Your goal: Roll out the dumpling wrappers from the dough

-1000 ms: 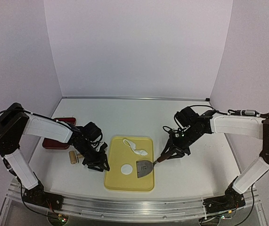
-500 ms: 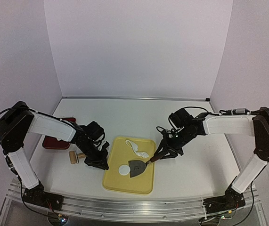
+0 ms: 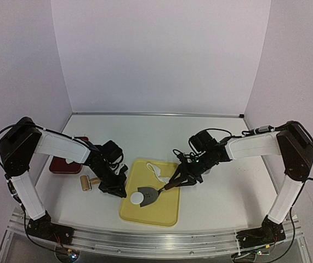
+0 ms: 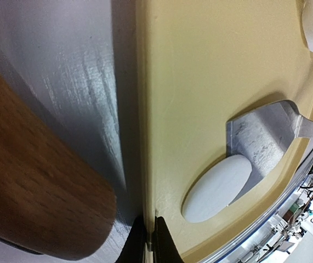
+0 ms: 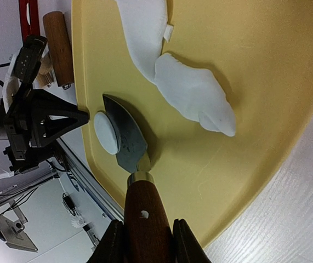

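Two changes show against a second ago. Your left pincer is still at the yellow tray's left rim, pressed together on it, so the tray is pinned. Your right pincer, clamped on the wooden handle of the scraper as before, now sits further left. The blade, which lay apart from the dumpling wrapper, now touches it. The wrapper lies flat on the tray floor near the front left corner. Whether the blade edge is already under it, these views do not tell. To my eye you are at the lift-off step, with one disc made and about to be freed from the tray.

Watch what lies around. The dough scrap lies at the tray's far side, apart from the wrapper. The rolling pin rests on the desk just left of your left pincer, with a red tray beyond it. Nothing lies between blade and wrapper. The left fingertips at the rim are close ahead of the push, so a long stroke could drive the disc into them.
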Controlling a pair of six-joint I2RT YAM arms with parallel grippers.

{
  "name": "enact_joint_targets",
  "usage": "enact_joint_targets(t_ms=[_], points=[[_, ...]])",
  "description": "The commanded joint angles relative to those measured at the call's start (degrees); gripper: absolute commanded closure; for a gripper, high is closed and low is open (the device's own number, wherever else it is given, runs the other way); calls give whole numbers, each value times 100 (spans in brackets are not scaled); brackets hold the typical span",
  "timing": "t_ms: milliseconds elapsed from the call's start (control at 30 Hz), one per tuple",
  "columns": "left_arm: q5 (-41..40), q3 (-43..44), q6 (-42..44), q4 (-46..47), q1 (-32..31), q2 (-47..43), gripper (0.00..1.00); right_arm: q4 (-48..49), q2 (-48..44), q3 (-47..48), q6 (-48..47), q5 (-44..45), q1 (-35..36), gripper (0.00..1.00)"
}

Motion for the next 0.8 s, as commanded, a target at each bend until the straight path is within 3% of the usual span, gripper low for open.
enact_joint_targets(t_ms=[0,600,667,767], points=[[-48,95,213,37,-153,352,100,-344,524,-114,-25,673,173,100],[7,51,-52,-19,-177,134,99,581,1029,-79,561,261,546,100],[-196,199,-48,-235,-172,-12,93,646,904,-168,636,264,548,100],[-436,459,-34,-599,-155,-315,75,762,627,-305,716,180,542,100]])
